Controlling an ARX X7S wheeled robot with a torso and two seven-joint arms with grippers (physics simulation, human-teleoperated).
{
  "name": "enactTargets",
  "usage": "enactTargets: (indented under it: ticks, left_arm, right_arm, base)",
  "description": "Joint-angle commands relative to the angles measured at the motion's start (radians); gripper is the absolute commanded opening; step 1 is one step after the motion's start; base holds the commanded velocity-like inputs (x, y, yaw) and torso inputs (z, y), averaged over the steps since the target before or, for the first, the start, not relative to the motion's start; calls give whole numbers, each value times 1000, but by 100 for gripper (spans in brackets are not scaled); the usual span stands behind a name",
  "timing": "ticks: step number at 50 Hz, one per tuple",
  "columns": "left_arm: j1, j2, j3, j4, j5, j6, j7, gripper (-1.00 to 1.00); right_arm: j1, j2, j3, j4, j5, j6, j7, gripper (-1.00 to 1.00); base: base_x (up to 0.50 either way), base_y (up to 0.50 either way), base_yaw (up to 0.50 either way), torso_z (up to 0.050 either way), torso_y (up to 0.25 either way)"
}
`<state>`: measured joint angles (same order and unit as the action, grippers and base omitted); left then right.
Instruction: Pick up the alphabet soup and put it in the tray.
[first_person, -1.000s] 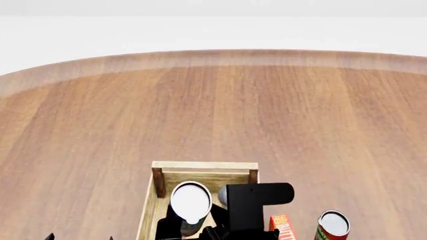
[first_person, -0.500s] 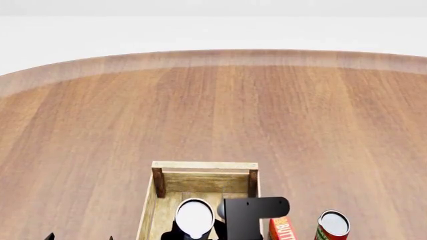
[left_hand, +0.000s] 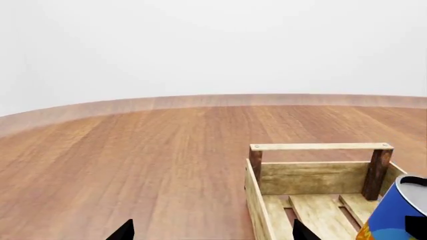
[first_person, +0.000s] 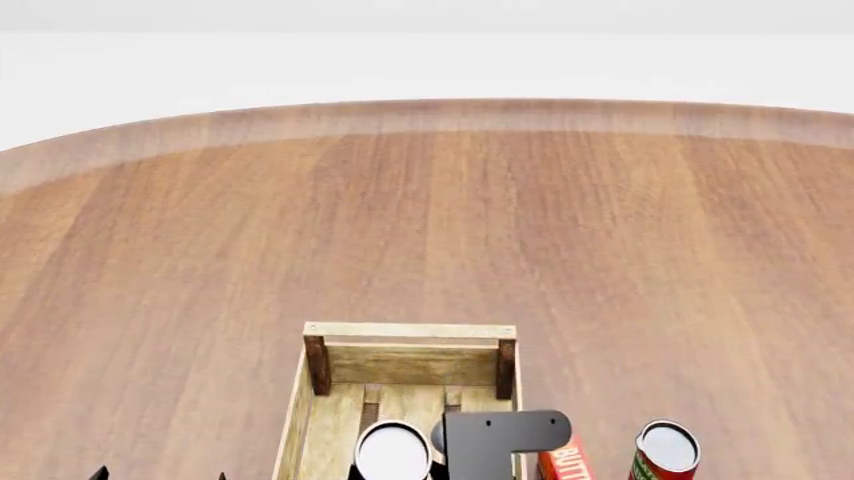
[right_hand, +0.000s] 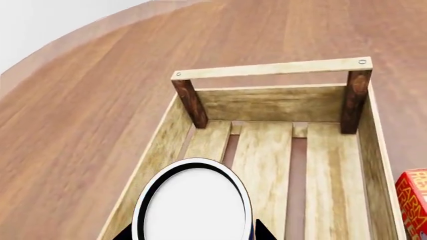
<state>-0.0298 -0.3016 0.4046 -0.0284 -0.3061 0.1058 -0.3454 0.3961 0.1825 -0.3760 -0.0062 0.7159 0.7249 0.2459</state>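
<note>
The alphabet soup (right_hand: 193, 205) shows its white flat top between my right gripper's (right_hand: 192, 234) dark fingertips, which are shut on its sides. It hangs over the near part of the tray (right_hand: 267, 70), a light-wood slatted crate with dark corner posts. In the head view the can (first_person: 392, 452) is inside the tray's (first_person: 407, 331) outline, beside my black right arm (first_person: 501, 440). The left wrist view shows the can's blue and orange side (left_hand: 397, 215) at the tray's (left_hand: 320, 147) edge. My left gripper (left_hand: 213, 232) is open and empty over the bare table, to the left of the tray.
A red butter box (first_person: 567, 462) stands just right of the tray and shows in the right wrist view (right_hand: 413, 200). A red-and-green can (first_person: 665, 450) stands further right. The round wooden table (first_person: 427, 220) stretches far ahead.
My right gripper has carried the alphabet soup back toward me and lower over the tray. Its top looks smaller in the head view. The left arm has not moved.
</note>
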Motion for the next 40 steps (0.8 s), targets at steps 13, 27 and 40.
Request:
enactTargets:
  ticks: [13, 27, 40]
  left_arm:
    - [1, -5, 5, 8, -4, -2, -7, 100]
    - [-5, -5, 8, -2, -7, 4, -5, 100]
    - [0, -11, 11, 10, -9, 1, -11, 100]
  right_arm:
    - [18, -20, -40, 87, -46, -32, -13, -100]
    - [25, -25, -67, 130, -62, -47, -17, -100]
    - [29, -24, -78, 153, -64, -53, -16, -100]
  base:
    - [0, 0, 0, 0, 1]
    - [0, 0, 0, 0, 1]
    - [0, 0, 0, 0, 0]
